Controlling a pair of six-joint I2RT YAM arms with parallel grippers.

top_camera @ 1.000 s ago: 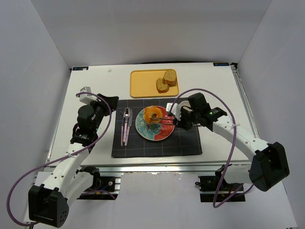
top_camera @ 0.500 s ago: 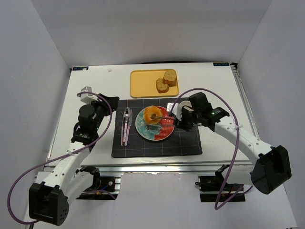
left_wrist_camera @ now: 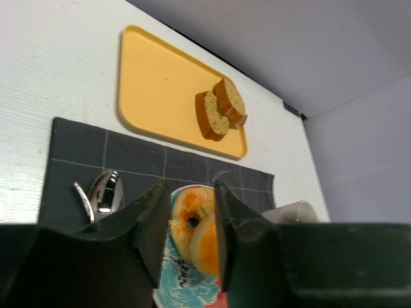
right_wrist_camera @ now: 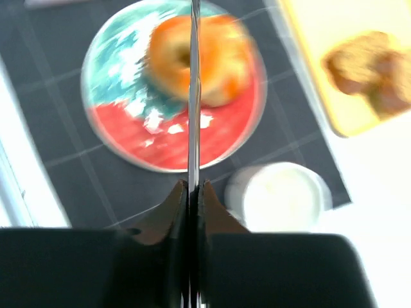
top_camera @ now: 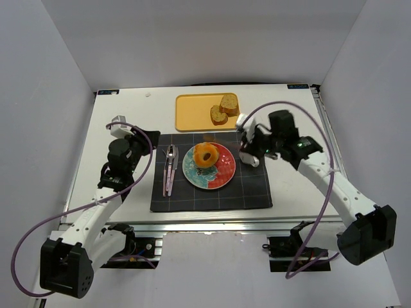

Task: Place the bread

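Right arm (top_camera: 314, 170) bent, wrist above the white cup (top_camera: 250, 158) — right jaws pressed together. Left arm (top_camera: 109, 186) sits left of the dark placemat (top_camera: 192, 199), left jaws apart. Golden ring-shaped roll (top_camera: 206, 155) and orange-and-white striped bun (left_wrist_camera: 207, 240) touch — both on the teal-and-red round plate (top_camera: 218, 178).

Motion blur smears the right wrist view: the plate (right_wrist_camera: 125, 131), the bread (right_wrist_camera: 221, 61) and the loaf slices (right_wrist_camera: 363, 70) lack sharp outlines. In the left wrist view the left tool (left_wrist_camera: 191, 192) hides the plate's lower half, the handle of the spoon (left_wrist_camera: 106, 191) and part of the cup (left_wrist_camera: 292, 210)
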